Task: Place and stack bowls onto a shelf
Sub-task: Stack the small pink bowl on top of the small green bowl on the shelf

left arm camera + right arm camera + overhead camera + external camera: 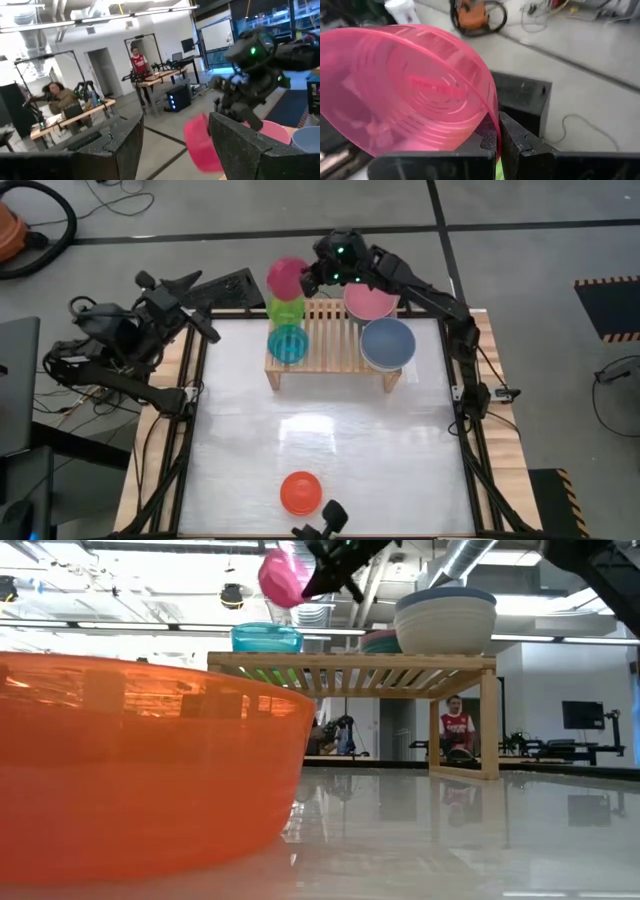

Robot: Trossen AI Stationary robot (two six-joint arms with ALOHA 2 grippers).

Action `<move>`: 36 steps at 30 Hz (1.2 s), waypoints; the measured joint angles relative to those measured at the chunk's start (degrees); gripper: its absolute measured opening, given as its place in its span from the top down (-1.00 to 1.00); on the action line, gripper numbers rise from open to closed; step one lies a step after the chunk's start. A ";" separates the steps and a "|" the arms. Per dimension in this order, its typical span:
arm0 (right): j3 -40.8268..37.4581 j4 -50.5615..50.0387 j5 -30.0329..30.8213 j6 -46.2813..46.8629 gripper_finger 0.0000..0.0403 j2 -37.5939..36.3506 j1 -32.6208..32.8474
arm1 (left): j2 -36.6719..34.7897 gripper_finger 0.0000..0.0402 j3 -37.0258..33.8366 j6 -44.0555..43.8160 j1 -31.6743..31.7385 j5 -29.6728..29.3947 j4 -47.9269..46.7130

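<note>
My right gripper (312,278) is shut on the magenta bowl (288,277), high over the far left end of the light-wood shelf (335,352). On the slats stand the green bowl (286,310), the cyan bowl (288,343), the light pink bowl (370,302) and the slate blue bowl (388,342), which sits stacked in the cream one (445,628). The orange bowl (300,492) rests upright on the table near its near edge. My left gripper (205,308) waits open at the table's far left corner. My right gripper pinches the magenta bowl's rim (492,131) between its two fingers (520,145), one inside the bowl and one outside. It comes from the table's right side. The bowl (283,575) is lifted clear above the shelf and tipped onto its side.
The camera mount (325,520) sits at the table's near edge beside the orange bowl. Bare white table (330,430) lies between the shelf and the orange bowl. People work at desks in the room behind (137,65).
</note>
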 joint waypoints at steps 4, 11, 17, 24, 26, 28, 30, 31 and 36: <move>0.50 -0.73 -2.12 0.02 0.88 3.33 0.07 | 0.00 -0.05 0.00 -3.39 1.24 -0.01 -2.75; 1.03 -2.34 -2.96 -0.67 0.88 4.79 -0.81 | -0.02 -0.05 0.00 -10.02 3.51 -1.38 -7.25; 1.06 -3.73 -4.03 -1.63 0.88 6.16 -1.68 | 0.11 -0.05 0.00 -12.35 4.83 -1.00 -9.25; 0.98 -4.83 -5.29 -1.64 0.88 7.88 -2.17 | 0.11 -0.05 0.00 -11.18 5.86 -0.95 -9.93; 0.90 -5.18 -5.30 -1.67 0.88 7.94 -2.27 | 0.11 -0.05 0.00 -11.07 5.93 -0.95 -9.93; 1.03 -4.33 -5.30 -1.66 0.88 7.67 -2.42 | 0.11 -0.05 0.00 -11.12 5.92 -0.93 -9.93; 1.07 -4.54 -5.43 -1.67 0.88 7.52 -2.65 | 0.07 -0.05 0.00 -11.12 5.92 -0.90 -9.93; 1.07 -4.88 -5.43 -1.69 0.88 7.56 -2.69 | 0.05 -0.05 0.00 -11.12 5.92 -0.90 -9.93; 1.01 -5.07 -6.42 -2.01 0.86 7.69 -3.04 | 0.07 -0.05 0.00 -11.15 5.92 -0.90 -9.91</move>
